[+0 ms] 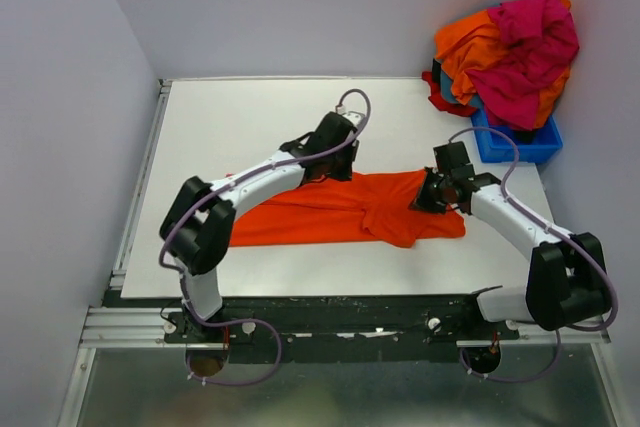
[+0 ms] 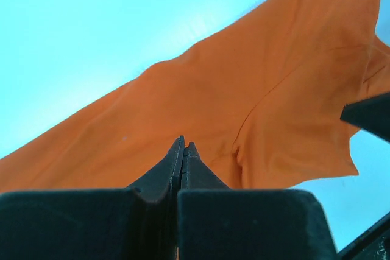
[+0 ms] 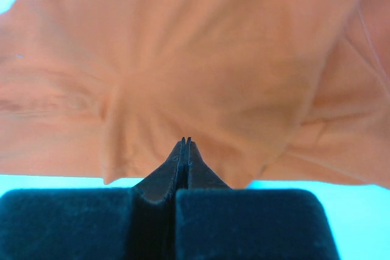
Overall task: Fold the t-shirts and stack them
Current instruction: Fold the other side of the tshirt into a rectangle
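Fingers of the left gripper [image 2: 184, 145] are pressed together over the orange t-shirt [image 1: 330, 212]. The right gripper [image 3: 185, 140] is likewise closed at its three o'clock end. Whether either nips cloth is unclear. The soft, creased cotton lies mid-table [image 1: 250, 117]. Heaped t-shirts [image 1: 510, 47] at one o'clock mostly hide the blue bin [image 1: 520, 145].

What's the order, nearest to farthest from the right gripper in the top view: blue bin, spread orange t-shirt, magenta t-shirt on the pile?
1. Spread orange t-shirt: mid-table, directly under the right gripper.
2. Blue bin: beyond it, far right.
3. Magenta t-shirt: heaped over the bin, farthest back.
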### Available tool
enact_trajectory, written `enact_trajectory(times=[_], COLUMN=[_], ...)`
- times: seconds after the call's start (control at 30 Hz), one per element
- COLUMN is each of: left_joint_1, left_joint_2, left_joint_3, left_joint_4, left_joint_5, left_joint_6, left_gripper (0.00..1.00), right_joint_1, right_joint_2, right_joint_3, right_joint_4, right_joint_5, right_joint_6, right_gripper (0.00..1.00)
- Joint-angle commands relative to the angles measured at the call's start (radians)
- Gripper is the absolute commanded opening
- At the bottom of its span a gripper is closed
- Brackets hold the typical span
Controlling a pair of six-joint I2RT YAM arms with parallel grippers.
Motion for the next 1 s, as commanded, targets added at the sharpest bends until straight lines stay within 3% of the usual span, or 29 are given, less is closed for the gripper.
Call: enact_trajectory(times=[0.0,0.07,0.3,0.47,0.77,0.97], left_joint_1=[0.035,0.054,0.143,0.183,0.195,0.195], left_joint_2=[-0.156,-0.178,-0.268,-0.236,-0.169,-0.213], left_joint_3=[-0.147,-0.190,-0.345,-0.336,-0.393,-0.491], left_joint_4=[0.029,0.015,0.044,0.047,0.072,0.089], left_joint_5=[-0.082,-0.103,-0.153,-0.136,-0.087,-0.035], left_joint_6=[-0.021,-0.022,-0.022,-0.016,-0.045,-0.085], left_gripper=[0.00,0.00,0.00,0.00,0.00,0.00], right_joint_1=[0.004,0.010,0.128,0.174,0.214,0.213], right_joint_2=[0.060,0.110,0.311,0.409,0.572,0.637], right_joint_3=[0.071,0.098,0.296,0.345,0.426,0.445], right_joint_4=[0.097,0.145,0.179,0.271,0.270,0.234], right_joint_5=[-0.089,-0.184,-0.287,-0.374,-0.414,-0.330], right_joint_6=[-0.070,-0.085,-0.113,-0.098,-0.107,-0.093], right_gripper=[0.01,0.01,0.01,0.01,0.01,0.01])
